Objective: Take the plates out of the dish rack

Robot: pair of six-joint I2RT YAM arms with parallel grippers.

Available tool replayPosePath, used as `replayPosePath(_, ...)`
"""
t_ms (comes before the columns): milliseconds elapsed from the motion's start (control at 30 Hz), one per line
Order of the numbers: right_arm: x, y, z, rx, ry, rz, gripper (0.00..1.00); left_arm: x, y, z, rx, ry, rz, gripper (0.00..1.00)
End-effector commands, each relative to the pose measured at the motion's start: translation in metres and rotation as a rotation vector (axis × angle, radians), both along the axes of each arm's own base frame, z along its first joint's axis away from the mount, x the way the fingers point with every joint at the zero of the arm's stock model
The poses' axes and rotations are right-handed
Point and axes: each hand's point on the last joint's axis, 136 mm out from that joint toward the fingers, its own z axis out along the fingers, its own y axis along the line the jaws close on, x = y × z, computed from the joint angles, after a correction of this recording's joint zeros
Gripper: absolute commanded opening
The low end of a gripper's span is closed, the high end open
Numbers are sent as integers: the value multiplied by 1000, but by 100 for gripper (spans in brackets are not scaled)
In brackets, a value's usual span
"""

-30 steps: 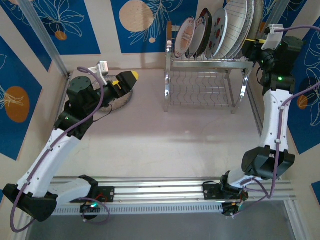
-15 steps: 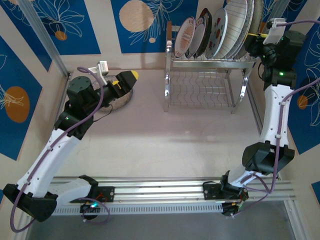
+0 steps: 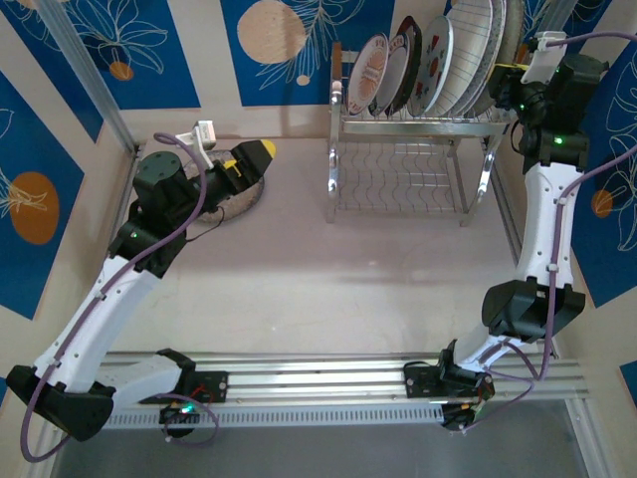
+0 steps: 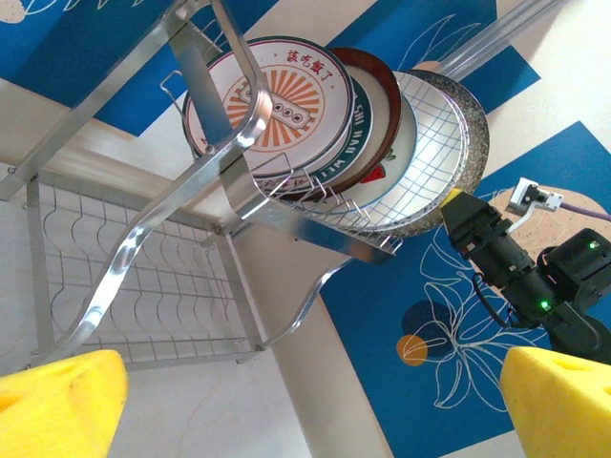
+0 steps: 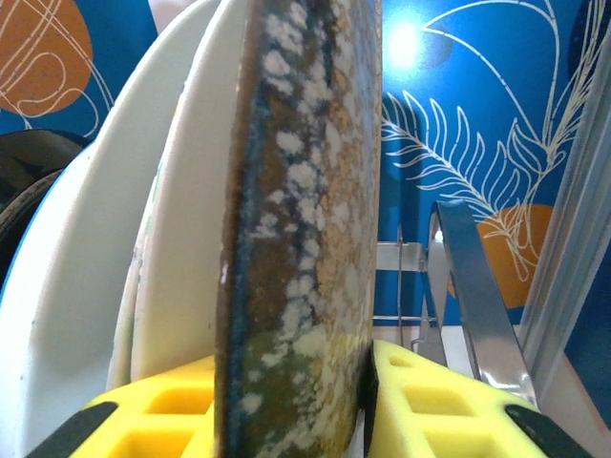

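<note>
Your right gripper (image 5: pixel 291 405) is at the far right end of the dish rack (image 3: pixel 408 129). Its yellow pads (image 5: pixel 430 401) press against both faces of the upright speckled plate (image 5: pixel 296 191), the rightmost of the plates (image 3: pixel 423 60) standing in the upper tier. Your left gripper (image 3: pixel 247 159) hangs wide open over the left rear of the table (image 3: pixel 348 269), well apart from the rack.
</note>
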Motion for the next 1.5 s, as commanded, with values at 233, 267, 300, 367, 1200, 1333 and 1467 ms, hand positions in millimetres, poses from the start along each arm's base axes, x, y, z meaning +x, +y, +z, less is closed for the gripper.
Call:
replayPosePath(233, -2, 19, 13, -25, -10, 16, 16, -3, -4, 7, -21, -27, -22, 100)
replayPosePath(267, -2, 19, 14, -24, -11, 13, 14, -3, -4, 7, -21, -27, -22, 100)
replayPosePath(300, -2, 20, 15, -25, -11, 9, 13, -3, -4, 7, -21, -27, -22, 100)
replayPosePath(367, -4, 19, 19, -21, -13, -5, 9, -3, -4, 8, -21, -28, -22, 100)
replayPosePath(1200, -27, 16, 72, 32, 4, -96, 0, -1, -7, 6, -36, -25, -33, 100)
replayPosePath(1333, -35, 14, 81, 35, -16, -114, 0, -1, -7, 5, -38, -21, -34, 100)
replayPosePath(1467, -45, 10, 91, 40, -40, -142, 0, -1, -8, 3, -39, -18, -35, 100)
